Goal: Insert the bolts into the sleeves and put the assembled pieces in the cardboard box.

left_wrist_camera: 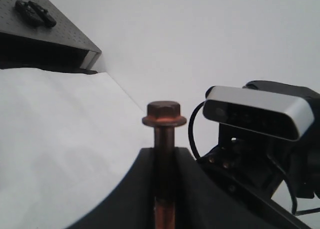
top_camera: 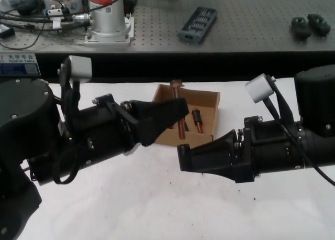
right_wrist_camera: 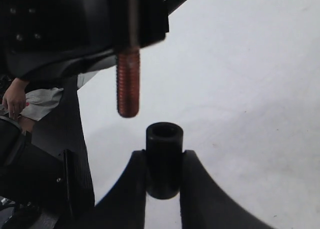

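Bolt (left_wrist_camera: 164, 120) upright in left gripper (top_camera: 179, 113), above sleeve (right_wrist_camera: 164, 161)

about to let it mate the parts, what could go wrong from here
The bolt tip seems to hang beside the sleeve opening, not over it; lowered straight, it may strike the rim and tilt the sleeve. The left jaws pinch only the bolt shank, so on contact it might slide up through them.

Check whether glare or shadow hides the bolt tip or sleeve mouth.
Right wrist view: no glare; bolt tip and sleeve rim stand clear against the white cloth, though the bore is dark. Left wrist view: bolt head lit, shank shadowed inside the left end effector.
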Motion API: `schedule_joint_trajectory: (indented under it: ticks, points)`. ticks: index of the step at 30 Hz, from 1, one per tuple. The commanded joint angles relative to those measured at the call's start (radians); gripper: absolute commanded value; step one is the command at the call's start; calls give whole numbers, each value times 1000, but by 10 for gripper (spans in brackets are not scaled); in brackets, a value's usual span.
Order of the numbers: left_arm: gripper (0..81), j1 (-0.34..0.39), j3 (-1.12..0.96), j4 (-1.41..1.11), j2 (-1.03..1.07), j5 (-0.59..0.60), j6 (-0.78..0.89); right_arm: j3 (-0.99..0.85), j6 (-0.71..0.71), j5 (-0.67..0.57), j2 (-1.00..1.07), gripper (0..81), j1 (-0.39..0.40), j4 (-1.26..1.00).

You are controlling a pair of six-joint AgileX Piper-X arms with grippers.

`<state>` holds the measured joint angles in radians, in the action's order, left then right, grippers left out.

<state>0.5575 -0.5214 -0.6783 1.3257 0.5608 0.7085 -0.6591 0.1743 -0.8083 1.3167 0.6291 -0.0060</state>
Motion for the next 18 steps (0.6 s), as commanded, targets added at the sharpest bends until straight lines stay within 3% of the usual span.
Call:
schedule_joint_trajectory:
  ticks: [1,18]
  points:
    - [6,-3,0,-11,1,12,17,-3,-2,-18,-17,24,3,-17]
    - [6,-3,0,11,1,8,17,-3,6,-31,-20,24,3,-17]
